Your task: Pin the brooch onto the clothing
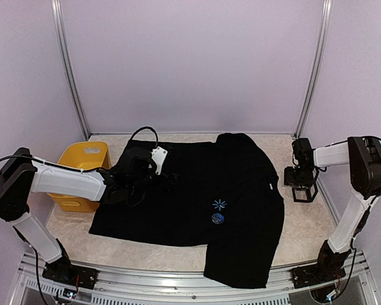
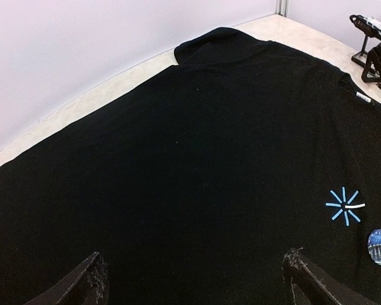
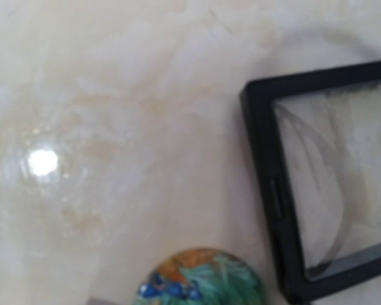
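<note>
The black T-shirt (image 1: 190, 190) lies spread flat on the table. It has a light-blue starburst mark (image 1: 219, 204) on the chest and a round blue brooch (image 1: 218, 218) just below it. Both show in the left wrist view: the starburst mark (image 2: 344, 206) and the blue brooch (image 2: 380, 246). My left gripper (image 1: 167, 181) hovers open and empty over the shirt's left part (image 2: 193, 270). My right gripper (image 1: 301, 180) is low at the table's right side. A second round brooch (image 3: 200, 283), green, orange and blue, sits where its jaws meet; the fingers themselves are hidden.
A black square frame case (image 3: 267, 190) lies on the marble tabletop beside my right gripper; it also shows in the top view (image 1: 305, 192). A yellow bin (image 1: 82, 171) stands at the left, by the left arm. Purple walls enclose the table.
</note>
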Tool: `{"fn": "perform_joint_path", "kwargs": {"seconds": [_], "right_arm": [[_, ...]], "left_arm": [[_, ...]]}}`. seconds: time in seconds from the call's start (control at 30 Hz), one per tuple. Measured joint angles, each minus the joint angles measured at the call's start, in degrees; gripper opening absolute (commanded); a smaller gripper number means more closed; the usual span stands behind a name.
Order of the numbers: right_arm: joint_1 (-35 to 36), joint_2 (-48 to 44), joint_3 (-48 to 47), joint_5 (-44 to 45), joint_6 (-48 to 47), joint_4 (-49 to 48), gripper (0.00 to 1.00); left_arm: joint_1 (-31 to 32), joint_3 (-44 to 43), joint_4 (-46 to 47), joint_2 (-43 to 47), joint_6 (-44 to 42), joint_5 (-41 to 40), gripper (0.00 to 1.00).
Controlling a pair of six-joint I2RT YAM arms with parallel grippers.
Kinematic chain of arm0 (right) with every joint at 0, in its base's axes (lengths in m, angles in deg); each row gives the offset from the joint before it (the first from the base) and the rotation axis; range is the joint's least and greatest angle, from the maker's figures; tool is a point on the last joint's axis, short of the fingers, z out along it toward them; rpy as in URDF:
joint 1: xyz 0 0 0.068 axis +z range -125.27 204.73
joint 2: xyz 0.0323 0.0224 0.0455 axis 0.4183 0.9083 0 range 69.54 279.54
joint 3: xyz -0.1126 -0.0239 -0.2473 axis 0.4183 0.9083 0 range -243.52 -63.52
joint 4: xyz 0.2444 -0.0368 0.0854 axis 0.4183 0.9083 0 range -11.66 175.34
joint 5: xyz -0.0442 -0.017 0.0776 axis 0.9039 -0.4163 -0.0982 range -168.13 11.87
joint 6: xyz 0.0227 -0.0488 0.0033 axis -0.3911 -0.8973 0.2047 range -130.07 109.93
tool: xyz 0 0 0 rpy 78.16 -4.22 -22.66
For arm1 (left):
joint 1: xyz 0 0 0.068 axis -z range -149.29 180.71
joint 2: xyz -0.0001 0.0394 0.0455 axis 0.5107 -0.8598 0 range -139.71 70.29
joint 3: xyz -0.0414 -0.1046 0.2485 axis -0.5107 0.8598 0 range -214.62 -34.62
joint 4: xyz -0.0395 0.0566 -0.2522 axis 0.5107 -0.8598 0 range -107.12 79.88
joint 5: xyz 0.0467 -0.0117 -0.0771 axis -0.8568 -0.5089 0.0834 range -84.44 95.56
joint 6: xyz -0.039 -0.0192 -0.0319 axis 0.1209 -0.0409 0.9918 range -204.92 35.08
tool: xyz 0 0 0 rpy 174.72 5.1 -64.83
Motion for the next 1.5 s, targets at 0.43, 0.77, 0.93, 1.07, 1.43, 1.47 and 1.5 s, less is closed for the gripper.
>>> {"fn": "perform_joint_path", "kwargs": {"seconds": [0.43,0.77,0.93,1.07,1.43,1.47,1.5], "right_arm": [[-0.02,0.33,0.02,-5.38,-1.68,-1.25,0.47],[-0.02,0.26,-0.11,-5.25,-3.72,-1.68,0.39],[0.02,0.26,-0.11,-3.58,-5.35,-1.27,0.42],[0.48,0.28,-0.42,-0.85,-7.02,0.0,0.41],[5.42,3.43,-3.67,12.66,-12.59,2.82,0.36],[5.79,3.65,-3.85,13.62,-13.07,2.95,0.35],[6.32,3.91,-3.96,14.69,-13.55,3.1,0.35]], "left_arm": [[0.0,-0.02,-0.46,-0.02,-0.04,0.0,0.9],[0.15,-0.87,-1.22,-0.15,-0.26,0.02,0.9],[0.31,-0.92,-1.42,-0.22,-0.44,0.02,0.9],[0.31,-0.96,-1.57,-0.46,-0.79,0.02,0.9],[0.74,-0.96,-2.12,-0.76,-1.36,0.02,0.9],[0.74,-0.96,-2.12,-0.76,-1.4,0.02,0.9],[0.76,-0.96,-2.12,-0.76,-1.46,0.02,0.9]]}}
